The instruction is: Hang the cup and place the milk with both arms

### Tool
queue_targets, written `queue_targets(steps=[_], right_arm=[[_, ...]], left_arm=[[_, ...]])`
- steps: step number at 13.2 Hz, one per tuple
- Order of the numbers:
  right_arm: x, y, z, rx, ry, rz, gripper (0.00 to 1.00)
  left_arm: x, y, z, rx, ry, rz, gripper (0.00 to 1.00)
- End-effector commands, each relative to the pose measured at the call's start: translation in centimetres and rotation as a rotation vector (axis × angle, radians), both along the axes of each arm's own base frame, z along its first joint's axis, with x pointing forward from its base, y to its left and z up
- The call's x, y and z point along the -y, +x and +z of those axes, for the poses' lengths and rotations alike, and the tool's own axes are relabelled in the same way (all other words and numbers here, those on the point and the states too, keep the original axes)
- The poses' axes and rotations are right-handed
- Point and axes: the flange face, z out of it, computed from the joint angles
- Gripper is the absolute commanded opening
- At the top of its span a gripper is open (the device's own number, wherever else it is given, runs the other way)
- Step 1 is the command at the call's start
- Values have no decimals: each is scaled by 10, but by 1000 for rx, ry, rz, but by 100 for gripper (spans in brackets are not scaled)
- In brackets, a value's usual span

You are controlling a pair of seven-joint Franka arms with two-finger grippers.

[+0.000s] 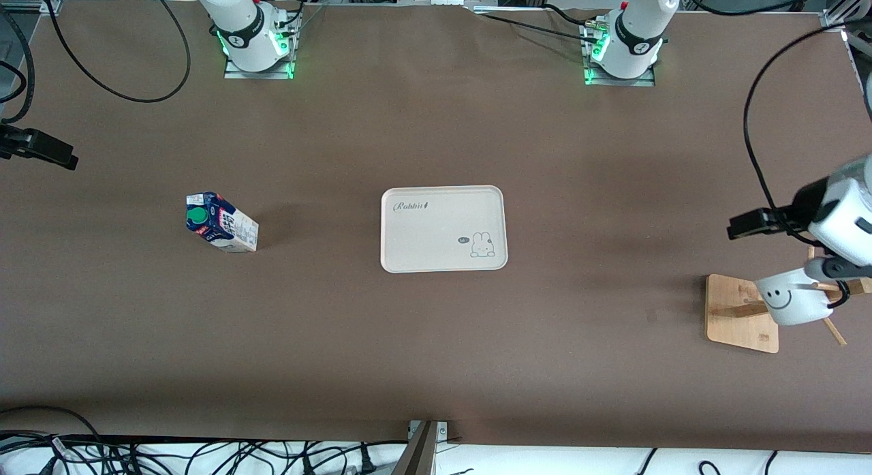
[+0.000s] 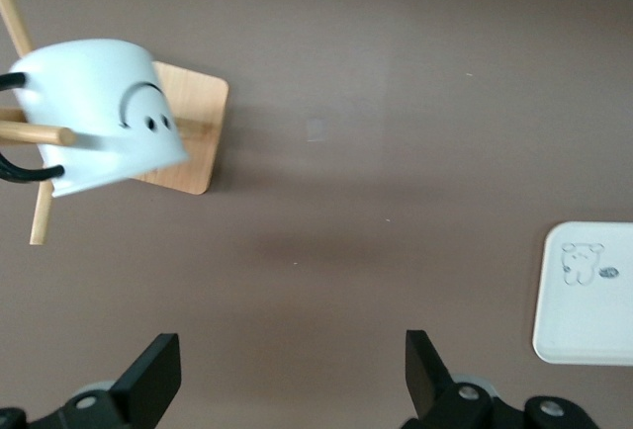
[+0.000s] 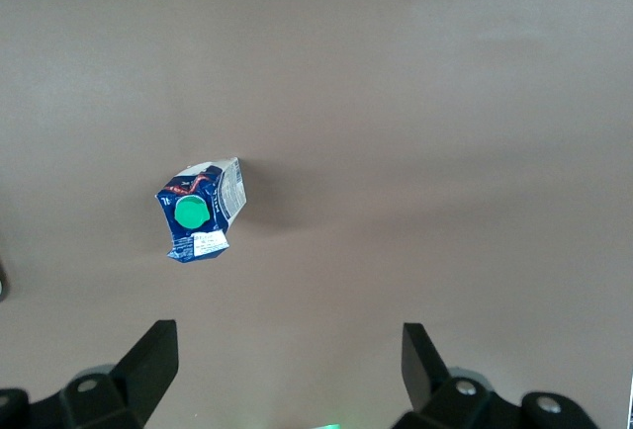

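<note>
The cup [image 1: 790, 298], a white mug with a black smiley face, hangs by its black handle on a peg of a wooden rack [image 1: 732, 311] at the left arm's end of the table. It also shows in the left wrist view [image 2: 99, 113], on the peg [image 2: 40, 133]. My left gripper [image 1: 839, 269] is open and empty high over the table, off to the side of the cup and rack; in its wrist view [image 2: 292, 370] only bare table lies between its fingers. The milk [image 1: 219, 223] stands on the table toward the right arm's end. My right gripper [image 3: 287, 360] is open and empty high over the table near the milk [image 3: 203, 212].
A beige rabbit tray [image 1: 443, 228] lies in the middle of the table, also in the left wrist view [image 2: 588, 296]. The rack's base [image 2: 198, 123] is a flat wooden square. Cables run along the table's edges.
</note>
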Motion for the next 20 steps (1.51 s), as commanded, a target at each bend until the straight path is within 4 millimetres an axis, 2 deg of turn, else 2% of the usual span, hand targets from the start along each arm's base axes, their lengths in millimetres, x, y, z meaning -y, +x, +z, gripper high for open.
queue_targets(steps=[1,3,4,6,7,9,10,11,12,15,19,20], right_arm=[[0,-6,1,8,13,6,100],[-1,-6,2,11,13,9,100],[0,-6,2,11,13,6,100],[0,-5,0,7,18,15,100],[0,-4,-1,5,19,23,100],[0,-5,-1,4,17,29,100],[1,-4,-1,4,14,32,100],[1,-3,-3,0,13,35,100],[1,-2,-3,8,12,37,100],[3,0,5,26,16,120,100],[3,-1,7,34,20,106,100],[10,-2,8,36,18,94,100]], left_arm=[[-2,-19,17,6,19,-131,100],[-5,-22,6,-16,18,-149,100],[-5,-34,-2,-49,23,-147,100],[1,-65,-4,-3,40,-158,100],[2,-73,-8,11,43,-166,100],[5,-77,-1,71,50,-166,100],[1,-80,0,105,54,-162,100],[-12,-89,4,117,48,-135,100],[-11,-95,5,128,46,-135,100],[-16,-104,13,150,58,-139,100],[-13,-104,14,155,45,-133,100],[-13,-103,14,155,47,-133,100]])
